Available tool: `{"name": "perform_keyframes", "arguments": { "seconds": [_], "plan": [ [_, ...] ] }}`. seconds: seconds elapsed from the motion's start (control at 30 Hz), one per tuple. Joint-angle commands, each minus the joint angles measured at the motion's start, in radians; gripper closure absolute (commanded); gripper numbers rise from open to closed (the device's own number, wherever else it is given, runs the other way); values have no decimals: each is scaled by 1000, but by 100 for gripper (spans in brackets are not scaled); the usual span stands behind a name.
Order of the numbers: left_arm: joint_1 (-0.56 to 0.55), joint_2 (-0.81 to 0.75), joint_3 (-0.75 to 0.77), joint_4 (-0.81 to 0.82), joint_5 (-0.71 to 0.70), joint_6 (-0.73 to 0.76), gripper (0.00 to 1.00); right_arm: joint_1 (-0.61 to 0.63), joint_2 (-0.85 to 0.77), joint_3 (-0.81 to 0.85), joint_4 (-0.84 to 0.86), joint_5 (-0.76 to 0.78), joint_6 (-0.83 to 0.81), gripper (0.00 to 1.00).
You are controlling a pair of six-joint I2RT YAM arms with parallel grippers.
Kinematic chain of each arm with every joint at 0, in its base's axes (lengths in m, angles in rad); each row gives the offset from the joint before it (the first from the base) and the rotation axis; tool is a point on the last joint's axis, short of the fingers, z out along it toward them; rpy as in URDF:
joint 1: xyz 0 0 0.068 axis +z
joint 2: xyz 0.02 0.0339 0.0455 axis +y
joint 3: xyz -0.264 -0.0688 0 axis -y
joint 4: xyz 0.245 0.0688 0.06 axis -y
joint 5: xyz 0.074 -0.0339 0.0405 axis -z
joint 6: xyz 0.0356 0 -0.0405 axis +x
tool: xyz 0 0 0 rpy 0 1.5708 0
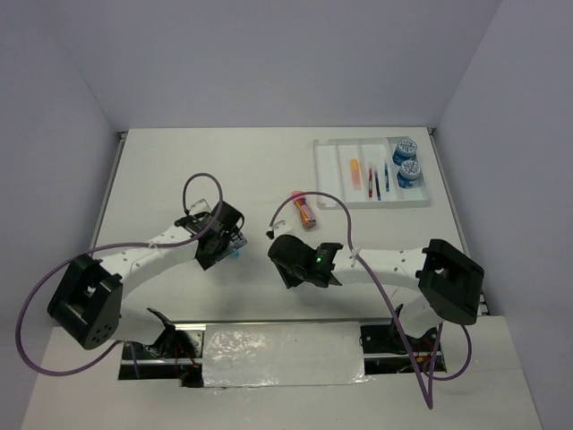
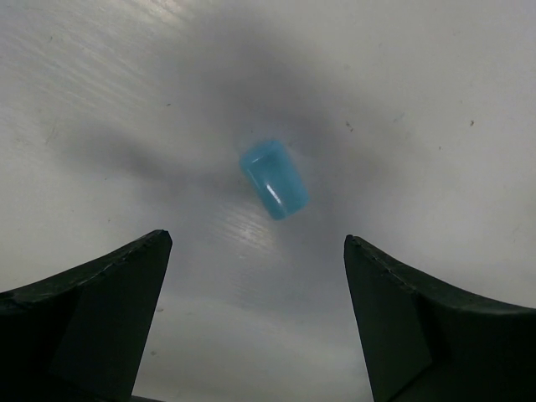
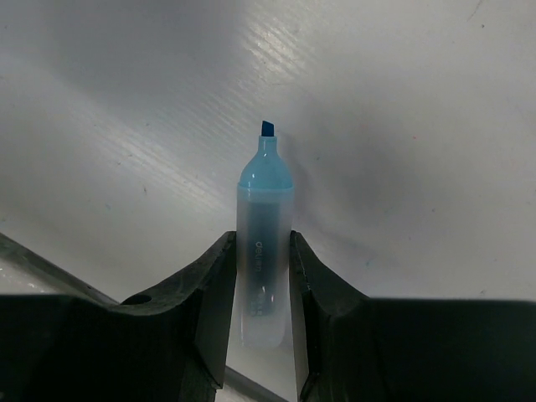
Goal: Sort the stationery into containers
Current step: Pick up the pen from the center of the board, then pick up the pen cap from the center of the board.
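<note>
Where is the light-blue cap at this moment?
In the left wrist view the light-blue cap lies on the table just beyond the open left hand, touching neither finger; from above it sits left of centre.

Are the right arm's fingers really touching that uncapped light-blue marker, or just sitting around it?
Touching. The right wrist view shows both fingers pressed against opposite sides of the light-blue marker, with no gap on either side.

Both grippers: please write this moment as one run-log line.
left gripper: open, over light-blue cap on table | right gripper: shut on uncapped light-blue highlighter | pink marker: on table, outside tray
</note>
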State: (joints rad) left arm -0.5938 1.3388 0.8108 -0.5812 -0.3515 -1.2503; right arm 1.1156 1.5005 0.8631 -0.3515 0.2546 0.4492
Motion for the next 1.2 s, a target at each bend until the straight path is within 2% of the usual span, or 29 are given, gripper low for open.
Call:
{"name": "perform_keyframes", "arguments": {
  "seconds": [0.0, 0.23, 0.53, 0.63, 0.67, 0.73, 0.77, 0.93, 1.0, 1.03, 1.1, 1.13, 1.17],
  "plan": [
    [-4, 58, 89, -49, -66, -93, 3, 13, -36, -13, 22, 37, 25, 93],
    [-3, 241, 183, -86, -107, -127, 9, 32, -126, -48, -3, 35, 34, 93],
    [-1, 352, 173, -45, -64, -141, 17, 58, -192, -75, -15, 29, 36, 92],
    [-1, 356, 151, -13, -52, -138, 30, 69, -201, -76, -17, 25, 36, 92],
    [-1, 356, 148, -8, -50, -136, 43, 73, -204, -78, -9, 22, 33, 92],
    [-1, 350, 137, 12, -37, -126, 58, 82, -210, -78, 0, 12, 28, 92],
    [-1, 347, 136, 17, -35, -123, 72, 95, -213, -79, 12, 9, 20, 92],
    [-12, 263, 113, 49, -20, -86, 98, 131, -215, -93, 75, 8, -1, 92],
    [-40, 209, 102, 70, -12, -58, 100, 145, -227, -125, 120, -3, -4, 92],
    [-52, 142, 82, 119, -7, -41, 100, 145, -253, -145, 203, -26, -3, 92],
    [-92, 62, 62, 162, -3, -2, 100, 145, -298, -191, 297, -130, 20, 92],
    [-101, -35, 21, 206, 9, 24, 100, 144, -353, -240, 392, -165, 34, 92],
    [-118, -91, -8, 350, 29, 96, 100, 142, -382, -265, 440, -232, 63, 92]
  ]
}}
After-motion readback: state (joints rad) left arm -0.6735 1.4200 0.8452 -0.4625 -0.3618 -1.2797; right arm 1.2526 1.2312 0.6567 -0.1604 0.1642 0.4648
